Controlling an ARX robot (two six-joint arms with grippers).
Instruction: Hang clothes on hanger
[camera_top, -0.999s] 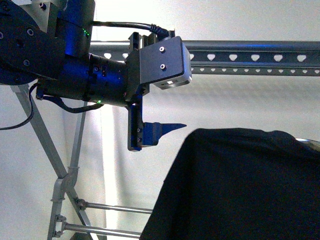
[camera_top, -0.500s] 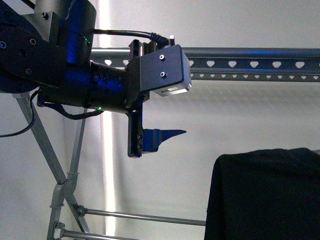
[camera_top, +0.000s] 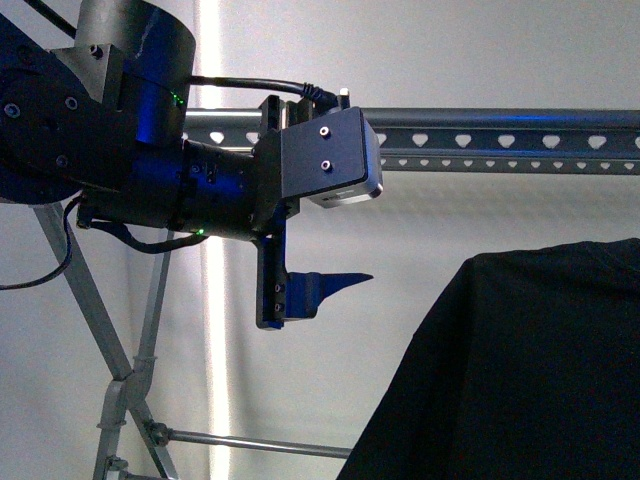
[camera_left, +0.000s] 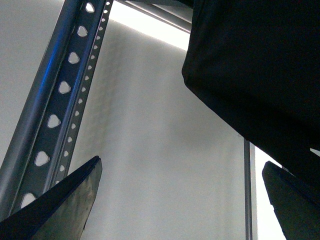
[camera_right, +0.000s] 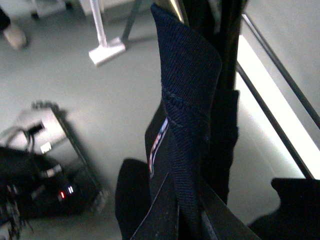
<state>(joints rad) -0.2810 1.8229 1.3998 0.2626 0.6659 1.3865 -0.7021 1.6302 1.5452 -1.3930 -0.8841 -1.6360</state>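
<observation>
The clothes (camera_top: 530, 370) are a black garment hanging at the lower right of the front view, below the hanger (camera_top: 500, 118), a grey horizontal tube over strips punched with heart-shaped holes. My left gripper (camera_top: 352, 200) hovers in front of the rack's left part, open and empty, to the left of the cloth. In the left wrist view its fingertips (camera_left: 75, 200) stand wide apart, with the punched strip (camera_left: 55, 115) on one side and the black cloth (camera_left: 260, 75) on the other. My right gripper (camera_right: 182, 220) is shut on a fold of the clothes (camera_right: 187, 125).
The rack's slanted grey legs (camera_top: 90, 300) and a low cross rod (camera_top: 250, 440) stand at the left. In the right wrist view the floor holds a dark device with a red light (camera_right: 50, 190), a white stand base (camera_right: 105, 50) and a rack rod (camera_right: 280, 75).
The black cloth dropped and slid right half a second ago, then rose and spread back leftward; it ends further right than one second ago. The left arm barely shifted.
</observation>
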